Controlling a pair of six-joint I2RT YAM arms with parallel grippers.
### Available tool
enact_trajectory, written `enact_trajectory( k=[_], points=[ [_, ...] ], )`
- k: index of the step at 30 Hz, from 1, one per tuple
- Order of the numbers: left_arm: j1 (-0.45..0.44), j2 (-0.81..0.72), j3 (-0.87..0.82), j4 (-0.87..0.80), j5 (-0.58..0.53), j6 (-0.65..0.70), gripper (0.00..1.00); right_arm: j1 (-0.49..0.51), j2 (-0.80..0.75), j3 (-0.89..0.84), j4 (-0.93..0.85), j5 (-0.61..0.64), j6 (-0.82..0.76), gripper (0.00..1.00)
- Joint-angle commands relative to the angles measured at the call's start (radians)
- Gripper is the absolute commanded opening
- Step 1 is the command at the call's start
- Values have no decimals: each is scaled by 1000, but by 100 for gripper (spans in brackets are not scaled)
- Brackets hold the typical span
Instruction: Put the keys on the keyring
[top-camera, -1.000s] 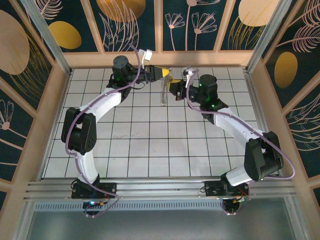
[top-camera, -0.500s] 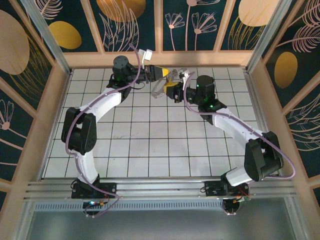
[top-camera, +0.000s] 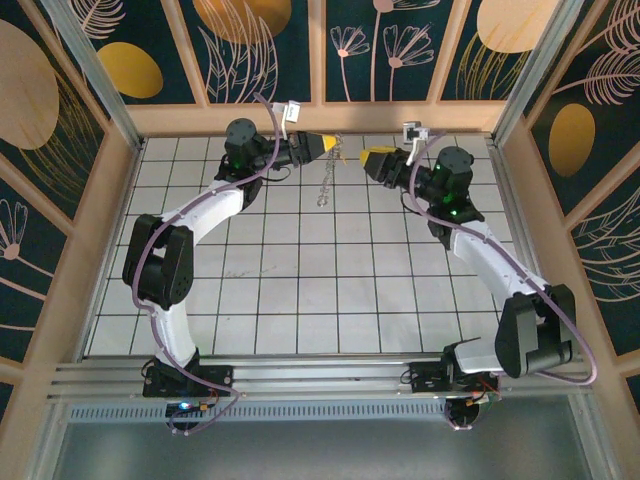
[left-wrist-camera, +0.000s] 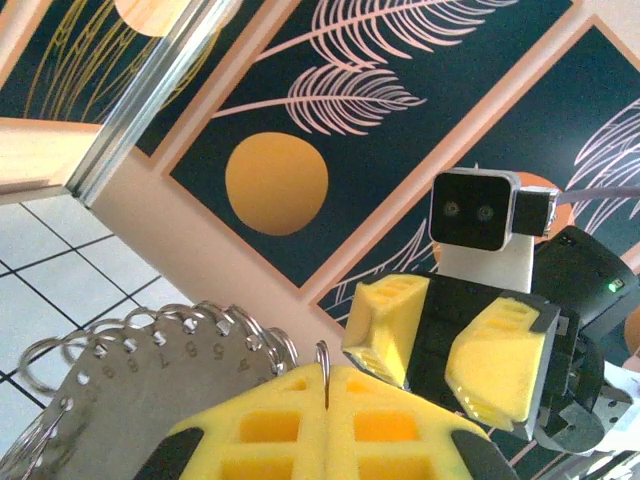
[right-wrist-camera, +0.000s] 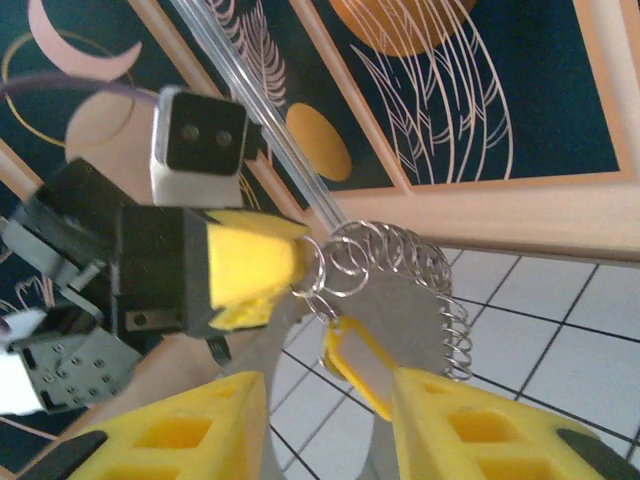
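Writing: unclear numerals stamped on keyring (left-wrist-camera: 140, 385) plate.
Left jaws: pinching a keyring loop.
Right jaws: parted, empty.
Yellow tag (right-wrist-camera: 363, 369): hangs from keyring.

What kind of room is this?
Probably a robot test booth, not a home: a left arm and right arm bolted to a metal rail, a white gridded tabletop, and leaf-painted panels walling it in.
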Motion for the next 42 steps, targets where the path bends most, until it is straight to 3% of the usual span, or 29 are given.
enact_trajectory(
  k=[1, 5, 12, 26, 42],
  points=[
    [-5, -33, -17, 112, -45, -46, 0, 0, 64, 58, 169, -38, 174, 38],
    [-5, -32, -32, 149, -68, -81, 0, 3, 130, 83, 304, -54, 285, 38],
    [-5, -10, -37, 232, -80, -168, 0, 28, 211, 145, 355, -66, 336, 33],
    [-5, -3, -36, 249, -76, -187, 0, 58, 282, 192, 382, -82, 349, 26],
    [-6, -1, -42, 255, -62, -191, 0, 70, 326, 234, 403, -119, 365, 25]
  ],
)
